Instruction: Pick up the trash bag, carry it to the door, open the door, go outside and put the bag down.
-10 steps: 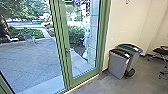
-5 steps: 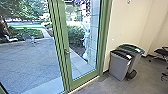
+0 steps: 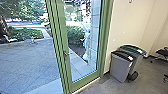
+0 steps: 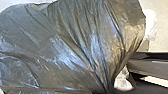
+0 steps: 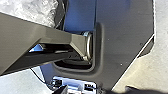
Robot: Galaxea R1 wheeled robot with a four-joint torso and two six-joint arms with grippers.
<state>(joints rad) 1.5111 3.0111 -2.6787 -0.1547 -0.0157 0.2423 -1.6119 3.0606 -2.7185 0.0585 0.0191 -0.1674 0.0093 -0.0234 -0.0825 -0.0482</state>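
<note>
Trash bag: A dark trash bag [image 4: 82,42] swells close before the left wrist camera, its plastic drawn into tight pleats that run together toward a gathered neck. It looks picked up and carried on the robot's left side, though the grip itself is hidden.
Left jaws: Whether they are spread or pinching the plastic, I cannot tell.
Right jaws: Their state cannot be told either; crumpled clear plastic [image 5: 32,11] lies in the right wrist view, and whose it is remains unclear.
Door: The green-framed glass door [image 3: 82,45] stands before the robot and appears shut, its metal handle [image 3: 66,53] untouched as far as I can see.
Bins: Two gray bins, one with a dark lid [image 3: 123,55] and one with a green lid [image 3: 133,49], stand beside the wall, right of the doorway.
Outside: A paved yard [image 3: 27,62] waits in daylight beyond the glass.
Done: Pickup, by all appearances, and most of the carry across the room.
Left to do: Opening the door, going out and setting the load down.
</note>
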